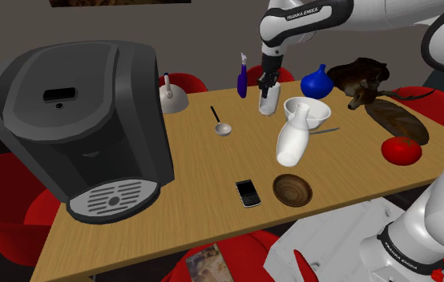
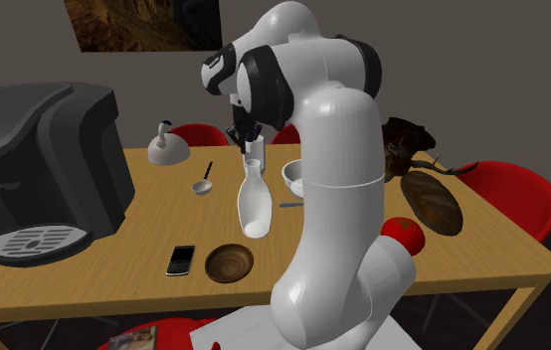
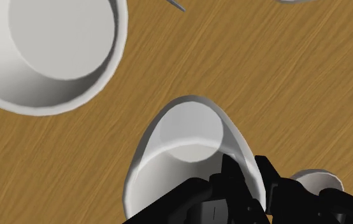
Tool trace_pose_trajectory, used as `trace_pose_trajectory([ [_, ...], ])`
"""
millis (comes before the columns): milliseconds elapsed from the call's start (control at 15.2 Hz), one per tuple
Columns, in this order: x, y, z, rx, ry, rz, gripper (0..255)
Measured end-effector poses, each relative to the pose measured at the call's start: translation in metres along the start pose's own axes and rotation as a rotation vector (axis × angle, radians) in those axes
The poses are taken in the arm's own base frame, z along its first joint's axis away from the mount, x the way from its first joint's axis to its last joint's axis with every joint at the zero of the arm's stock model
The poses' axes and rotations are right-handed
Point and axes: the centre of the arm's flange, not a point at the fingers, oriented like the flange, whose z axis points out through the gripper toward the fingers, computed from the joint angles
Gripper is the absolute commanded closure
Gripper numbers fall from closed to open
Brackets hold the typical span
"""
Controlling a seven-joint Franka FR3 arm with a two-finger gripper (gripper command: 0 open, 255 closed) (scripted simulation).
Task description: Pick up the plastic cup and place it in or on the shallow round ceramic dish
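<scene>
The black gripper (image 1: pixel 268 85) pinches the wall of the white cup (image 1: pixel 268 102) between its 2 nearly closed fingers, at the far side of the table (image 1: pixel 196 160). A white bowl (image 1: pixel 308 110) sits just beside it. The brown round dish (image 1: pixel 292 191) lies near the table's edge by the stand, with the white bottle-shaped vase between it and the cup.
</scene>
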Motion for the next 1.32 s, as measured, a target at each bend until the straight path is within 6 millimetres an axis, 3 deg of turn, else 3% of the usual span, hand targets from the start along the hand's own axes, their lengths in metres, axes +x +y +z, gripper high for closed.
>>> trace_pose_trajectory([
  [264,-0.001,0.0,-0.018,0.0,0.0,0.0,255],
  [396,-0.012,-0.011,-0.023,0.0,0.0,0.0,255],
  [1320,-0.145,-0.132,-0.042,0.001,0.001,-0.001,255],
])
